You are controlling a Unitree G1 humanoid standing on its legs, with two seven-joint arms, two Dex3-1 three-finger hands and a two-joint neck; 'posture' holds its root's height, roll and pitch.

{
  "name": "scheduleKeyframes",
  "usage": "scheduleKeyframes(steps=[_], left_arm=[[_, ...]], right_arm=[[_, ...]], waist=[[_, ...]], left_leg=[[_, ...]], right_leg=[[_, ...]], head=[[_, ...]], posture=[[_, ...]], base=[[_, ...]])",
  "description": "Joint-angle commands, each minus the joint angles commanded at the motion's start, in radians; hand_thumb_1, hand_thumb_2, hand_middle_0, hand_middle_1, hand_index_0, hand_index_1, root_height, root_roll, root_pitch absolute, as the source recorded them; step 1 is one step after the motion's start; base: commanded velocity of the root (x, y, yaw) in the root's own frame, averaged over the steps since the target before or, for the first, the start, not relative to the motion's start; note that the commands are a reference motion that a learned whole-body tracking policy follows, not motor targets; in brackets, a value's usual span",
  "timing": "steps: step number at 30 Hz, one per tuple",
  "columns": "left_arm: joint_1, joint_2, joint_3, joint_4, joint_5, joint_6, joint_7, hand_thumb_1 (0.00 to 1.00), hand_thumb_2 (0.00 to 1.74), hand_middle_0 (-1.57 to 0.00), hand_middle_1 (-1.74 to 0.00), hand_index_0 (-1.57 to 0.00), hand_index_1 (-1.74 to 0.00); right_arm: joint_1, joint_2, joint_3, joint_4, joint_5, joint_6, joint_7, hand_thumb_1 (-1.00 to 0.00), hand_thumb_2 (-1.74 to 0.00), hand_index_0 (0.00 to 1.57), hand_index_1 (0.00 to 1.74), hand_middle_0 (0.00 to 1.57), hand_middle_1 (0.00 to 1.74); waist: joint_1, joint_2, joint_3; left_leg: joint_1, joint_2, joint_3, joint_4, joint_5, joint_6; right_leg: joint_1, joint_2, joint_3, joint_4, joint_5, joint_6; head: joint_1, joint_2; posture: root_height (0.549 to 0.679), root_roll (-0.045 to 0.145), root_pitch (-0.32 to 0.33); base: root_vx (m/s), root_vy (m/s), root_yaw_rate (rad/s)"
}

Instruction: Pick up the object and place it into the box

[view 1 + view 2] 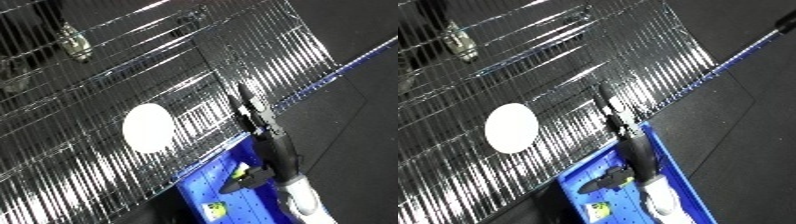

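Observation:
A white round disc (148,127) lies flat on a shiny wire-mesh surface (98,165). My right hand (271,150) reaches up from the lower right over the far end of a blue bin (676,169). Its black fingers (247,107) are stretched out straight onto the mesh, right of the disc and apart from it. The thumb (246,182) juts out over the bin's floor. The hand is open and holds nothing. The white forearm (302,197) covers part of the bin. My left hand shows in neither view.
The whole view is tilted. Small yellow-green items (214,210) lie inside the bin. A shoe shows through the mesh at the upper left. A dark floor with a blue strip (348,66) lies to the right.

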Motion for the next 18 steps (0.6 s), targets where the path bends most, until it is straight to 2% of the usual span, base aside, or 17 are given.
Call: scheduleKeyframes(steps=[4, 9, 18], left_arm=[[-0.012, 0.01, -0.011, 0.002, 0.009, 0.007, -0.001, 1.0, 1.74, -1.57, -1.74, -1.57, -1.74], [-0.024, 0.022, -0.025, 0.008, 0.014, 0.008, -0.002, 1.0, 1.74, -1.57, -1.74, -1.57, -1.74], [-0.025, 0.035, -0.028, -0.001, 0.029, 0.026, -0.007, 1.0, 1.74, -1.57, -1.74, -1.57, -1.74]], right_arm=[[-0.016, 0.012, 0.033, 0.003, 0.001, 0.002, 0.006, 0.0, 0.0, 0.0, 0.0, 0.0, 0.0], [-0.036, 0.026, 0.062, 0.03, 0.001, -0.007, 0.006, 0.0, 0.0, 0.0, 0.0, 0.0, 0.0], [-0.051, 0.041, 0.071, 0.064, 0.001, -0.025, -0.03, 0.0, 0.0, 0.0, 0.0, 0.0, 0.0]], waist=[[0.023, -0.011, 0.0], [0.043, -0.018, 0.0], [0.064, -0.023, 0.0]], left_leg=[[-0.016, -0.005, -0.016, 0.008, 0.003, 0.0026], [-0.031, -0.007, -0.03, 0.024, 0.004, 0.0046], [-0.042, -0.003, -0.037, 0.032, 0.01, 0.004]], right_leg=[[-0.005, -0.0013, -0.014, 0.004, 0.005, 0.0051], [-0.008, -0.0035, -0.03, 0.016, 0.003, 0.0101], [-0.017, -0.0163, -0.048, 0.027, 0.004, 0.0189]], head=[[-0.101, -0.015], [-0.16, -0.017], [-0.178, -0.003]], posture=[[0.63, 0.069, 0.06], [0.628, 0.062, 0.057], [0.626, 0.054, 0.055]], base=[[-0.006, -0.086, 0.094], [0.01, -0.057, 0.062], [0.011, -0.037, 0.063]])
